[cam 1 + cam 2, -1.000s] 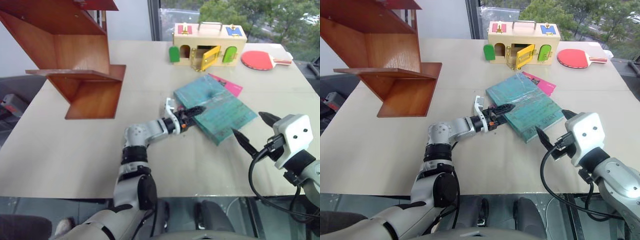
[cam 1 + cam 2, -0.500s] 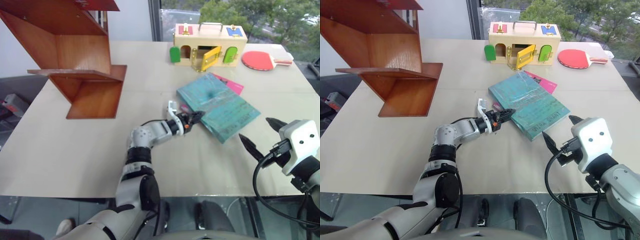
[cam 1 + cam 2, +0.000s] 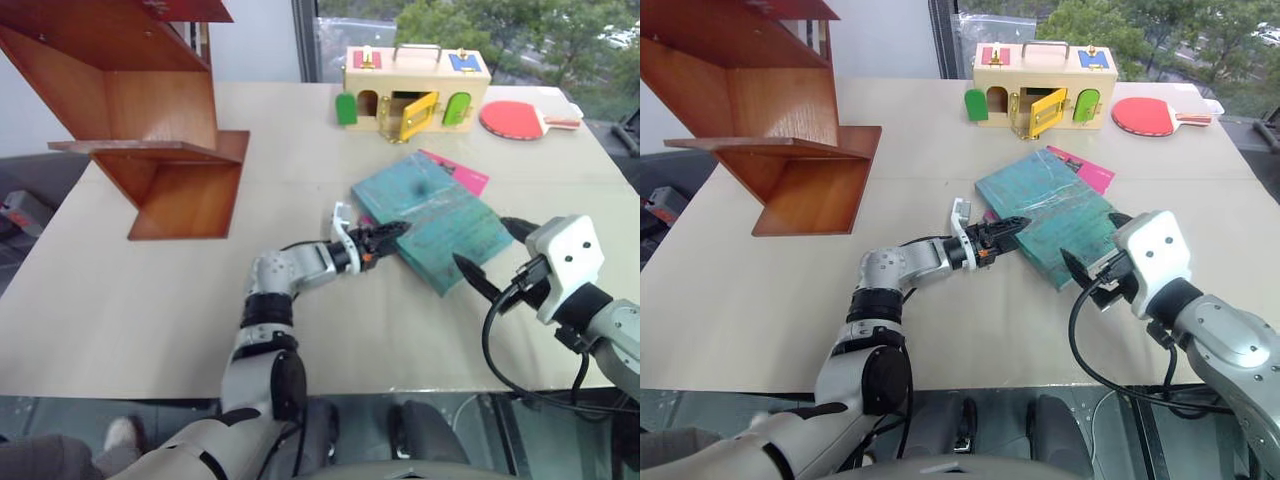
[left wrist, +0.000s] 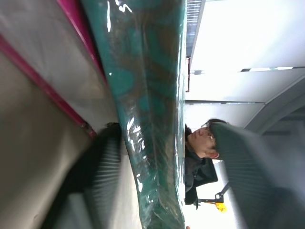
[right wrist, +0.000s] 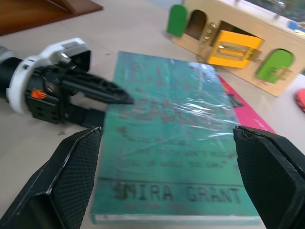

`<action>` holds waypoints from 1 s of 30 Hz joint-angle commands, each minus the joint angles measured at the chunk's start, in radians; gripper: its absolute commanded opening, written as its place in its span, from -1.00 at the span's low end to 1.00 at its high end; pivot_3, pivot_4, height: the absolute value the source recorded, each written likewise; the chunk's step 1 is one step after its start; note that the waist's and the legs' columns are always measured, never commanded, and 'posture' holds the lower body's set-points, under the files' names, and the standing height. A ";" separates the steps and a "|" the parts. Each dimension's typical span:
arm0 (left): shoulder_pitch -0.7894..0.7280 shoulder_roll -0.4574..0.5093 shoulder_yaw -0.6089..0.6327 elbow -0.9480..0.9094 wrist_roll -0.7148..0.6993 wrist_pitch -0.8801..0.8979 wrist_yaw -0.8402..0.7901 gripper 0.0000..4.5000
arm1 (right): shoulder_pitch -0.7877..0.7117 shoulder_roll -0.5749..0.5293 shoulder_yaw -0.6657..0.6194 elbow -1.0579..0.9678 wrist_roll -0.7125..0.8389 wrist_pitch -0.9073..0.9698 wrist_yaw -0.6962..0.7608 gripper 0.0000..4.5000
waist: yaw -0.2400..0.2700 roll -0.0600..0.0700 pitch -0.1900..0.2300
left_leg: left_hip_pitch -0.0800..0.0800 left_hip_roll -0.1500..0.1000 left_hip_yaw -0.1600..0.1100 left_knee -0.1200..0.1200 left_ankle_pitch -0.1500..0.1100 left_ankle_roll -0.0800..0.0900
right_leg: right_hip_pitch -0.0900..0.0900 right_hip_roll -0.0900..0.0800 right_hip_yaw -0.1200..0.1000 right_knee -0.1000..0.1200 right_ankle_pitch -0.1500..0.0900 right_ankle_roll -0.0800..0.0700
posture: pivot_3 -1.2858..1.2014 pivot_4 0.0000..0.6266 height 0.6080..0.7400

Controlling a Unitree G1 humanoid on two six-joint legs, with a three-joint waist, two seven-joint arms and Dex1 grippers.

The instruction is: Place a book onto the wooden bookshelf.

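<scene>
The left eye view shows the book (image 3: 432, 220), teal-green and wrapped in glossy plastic, lying flat on the desk (image 3: 120, 300) near its middle, well apart from the wooden bookshelf (image 3: 150, 130), which stands on the desk's far left part. A pink book (image 3: 462, 175) lies under the book and sticks out from its far edge. Beyond the book, at the back of the desk, stands a pale wooden box (image 3: 415, 85) with green and yellow doors, the yellow one ajar, and just beside that box lies a red table-tennis bat (image 3: 520, 118).

The left hand (image 3: 385, 238) lies low at the book's near left edge, its black fingers parted, one above the cover and one below the edge. In the left wrist view the book (image 4: 147, 105) passes edge-on between the two fingers (image 4: 95, 176) with a gap to the upper one, so the hand is spread around the edge rather than clamped on it; the pink book (image 4: 71, 28) shows beneath. A person (image 4: 200, 152) stands in the background of that view.

The right hand (image 3: 485, 255) hovers at the book's near right corner, fingers spread wide and holding nothing. In the right wrist view the book (image 5: 176, 143) lies between its two fingers (image 5: 71, 176), and the cover's dark lettering reads "MIRA GRANT" along the near edge; the smaller lines above it are too blurred to read. The left hand (image 5: 114, 98) shows there at the book's edge.
</scene>
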 commanded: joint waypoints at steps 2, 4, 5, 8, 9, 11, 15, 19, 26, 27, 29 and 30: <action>0.044 -0.010 0.025 -0.081 -0.059 0.086 0.040 0.60 | -0.013 0.021 -0.007 -0.020 -0.018 -0.012 0.019 1.00 | 0.001 0.000 0.000 | 0.000 0.000 0.000 0.000 0.000 0.000 | 0.000 -0.004 0.000 0.000 0.000 0.000 | 0.03 -0.52 1.00; 0.045 -0.018 0.026 -0.083 -0.059 0.091 0.057 0.60 | -0.015 0.029 -0.001 -0.014 -0.035 -0.009 0.016 1.00 | 0.002 0.000 0.000 | 0.000 0.000 0.000 0.000 0.000 0.000 | 0.000 -0.004 0.000 0.000 0.000 0.000 | 0.03 -0.52 1.00; 0.039 -0.020 0.025 -0.078 -0.058 0.086 0.060 0.60 | -0.021 0.040 -0.002 -0.012 -0.033 -0.007 0.013 1.00 | 0.002 0.000 0.000 | 0.000 0.000 0.000 0.000 0.000 0.000 | 0.000 -0.004 0.000 0.000 0.000 0.000 | 0.03 -0.52 1.00; 0.018 -0.025 0.026 -0.040 -0.049 0.052 0.058 0.49 | -0.021 0.053 0.001 -0.012 -0.046 -0.005 0.024 1.00 | 0.002 0.000 0.000 | 0.000 -0.001 0.000 0.000 0.000 0.000 | 0.000 -0.003 0.000 0.000 0.000 0.000 | 0.03 -0.52 1.00; 0.010 -0.026 0.023 -0.028 -0.045 0.041 0.052 0.37 | -0.014 0.052 0.004 -0.015 -0.054 -0.004 0.029 1.00 | 0.002 0.000 0.000 | 0.000 -0.001 0.000 0.000 0.000 0.000 | 0.000 -0.003 0.000 0.000 0.000 0.000 | 0.03 -0.52 1.00; -0.002 -0.026 0.019 -0.009 -0.039 0.023 0.042 0.07 | -0.005 0.057 0.003 -0.023 -0.063 0.000 0.031 1.00 | 0.004 0.000 0.000 | 0.000 -0.001 0.000 0.000 0.000 0.000 | 0.000 -0.002 -0.001 0.000 0.000 0.000 | 0.03 -0.52 1.00; -0.028 -0.030 0.019 0.039 -0.029 -0.012 0.031 -0.64 | -0.003 0.071 -0.002 -0.029 -0.072 0.004 0.031 1.00 | 0.004 0.000 0.000 | 0.000 -0.002 0.000 0.000 0.000 0.000 | 0.000 -0.002 -0.001 0.000 0.000 0.000 | 0.03 -0.52 1.00; -0.030 -0.032 0.018 0.039 -0.034 -0.003 0.029 -0.99 | -0.007 0.078 0.000 -0.035 -0.080 0.013 0.031 1.00 | 0.003 0.000 0.000 | 0.000 -0.002 -0.001 0.000 0.000 0.000 | 0.000 -0.002 -0.001 0.000 0.000 0.000 | 0.03 -0.52 1.00; 0.010 0.013 0.080 -0.077 -0.127 0.121 0.075 -0.99 | -0.012 0.090 0.002 -0.034 -0.087 0.017 0.045 1.00 | 0.000 0.000 0.000 | 0.000 -0.001 -0.001 0.000 0.000 0.000 | 0.000 -0.004 -0.001 0.000 0.000 0.000 | 0.03 -0.52 1.00; 0.016 0.022 0.087 -0.097 -0.137 0.136 0.080 -0.99 | -0.017 0.092 0.004 -0.029 -0.088 0.015 0.049 1.00 | -0.001 0.000 0.000 | 0.000 -0.001 -0.001 0.000 0.000 0.000 | 0.000 -0.004 -0.001 0.000 0.000 0.000 | 0.03 -0.52 1.00; 0.022 0.032 0.094 -0.119 -0.143 0.143 0.098 -0.99 | -0.025 0.095 0.009 -0.022 -0.092 0.014 0.056 1.00 | -0.001 0.000 0.000 | 0.000 -0.001 -0.001 0.000 0.000 0.000 | 0.000 -0.004 -0.001 0.000 0.000 0.000 | 0.03 -0.52 1.00; 0.028 0.039 0.099 -0.128 -0.146 0.146 0.104 -0.99 | -0.026 0.096 0.012 -0.016 -0.096 0.010 0.063 1.00 | 0.000 0.000 0.000 | 0.000 -0.001 -0.001 0.000 0.000 0.000 | 0.000 -0.004 -0.001 0.000 0.000 0.000 | 0.03 -0.52 1.00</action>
